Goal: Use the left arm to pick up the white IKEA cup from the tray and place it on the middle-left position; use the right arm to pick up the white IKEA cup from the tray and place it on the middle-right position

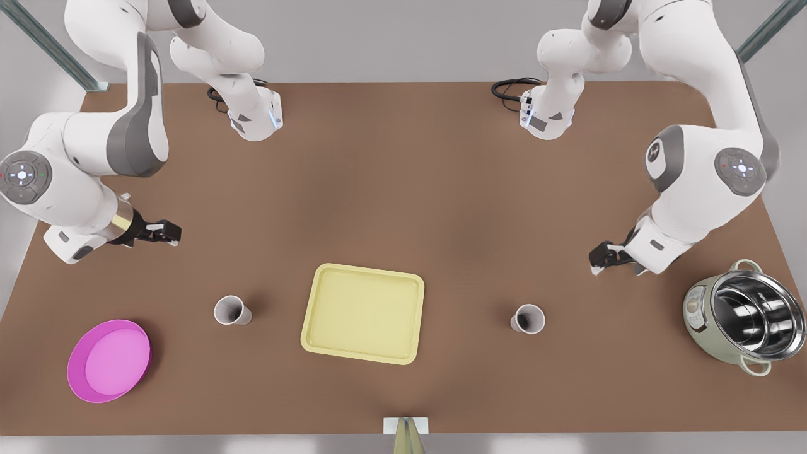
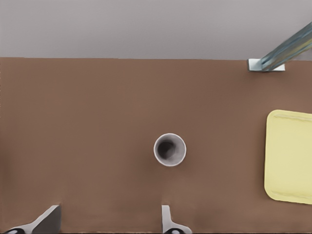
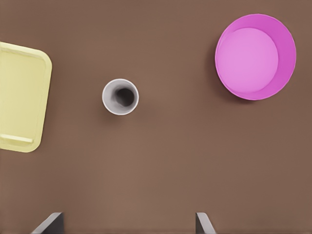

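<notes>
Left cup (image 1: 527, 318) upright on bare table, on the front view's right of the empty tray (image 1: 362, 313); right cup (image 1: 232, 310) likewise on the other side. Left gripper (image 1: 602, 255) spread wide, holding nothing, well apart from its cup; right gripper (image 1: 165, 232) the same. Placement seemingly done. Likely risk: a low sweep by either arm tipping these light cups.

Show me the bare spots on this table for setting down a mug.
Widest: bare table between the arm bases, beyond the tray. Narrower gaps between tray and the cups. Crowded by the dish and pot. Right hand near the dish side, left hand near the pot, both open.
</notes>
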{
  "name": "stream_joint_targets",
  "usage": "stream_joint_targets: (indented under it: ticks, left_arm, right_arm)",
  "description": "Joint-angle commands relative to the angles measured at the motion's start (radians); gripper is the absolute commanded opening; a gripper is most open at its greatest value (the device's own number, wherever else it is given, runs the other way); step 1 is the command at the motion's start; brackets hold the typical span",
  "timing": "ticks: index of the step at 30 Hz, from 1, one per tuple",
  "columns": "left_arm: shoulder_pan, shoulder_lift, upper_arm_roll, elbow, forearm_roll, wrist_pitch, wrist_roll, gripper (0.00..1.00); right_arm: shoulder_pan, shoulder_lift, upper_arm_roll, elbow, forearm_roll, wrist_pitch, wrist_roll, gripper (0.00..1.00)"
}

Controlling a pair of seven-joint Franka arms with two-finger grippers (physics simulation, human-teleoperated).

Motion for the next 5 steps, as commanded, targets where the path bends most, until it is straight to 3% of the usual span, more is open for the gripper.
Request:
stream_joint_targets:
  ticks: [1, 5]
  left_arm:
    - [-0.007, -0.008, -0.003, -0.013, 0.008, -0.130, 0.098, 1.00]
    - [0.001, -0.011, 0.002, -0.013, -0.001, -0.130, 0.096, 1.00]
  right_arm:
    - [-0.002, -0.001, -0.001, 0.000, 0.000, -0.006, 0.034, 1.00]
    - [-0.002, -0.001, -0.010, 0.001, 0.008, -0.004, 0.034, 1.00]
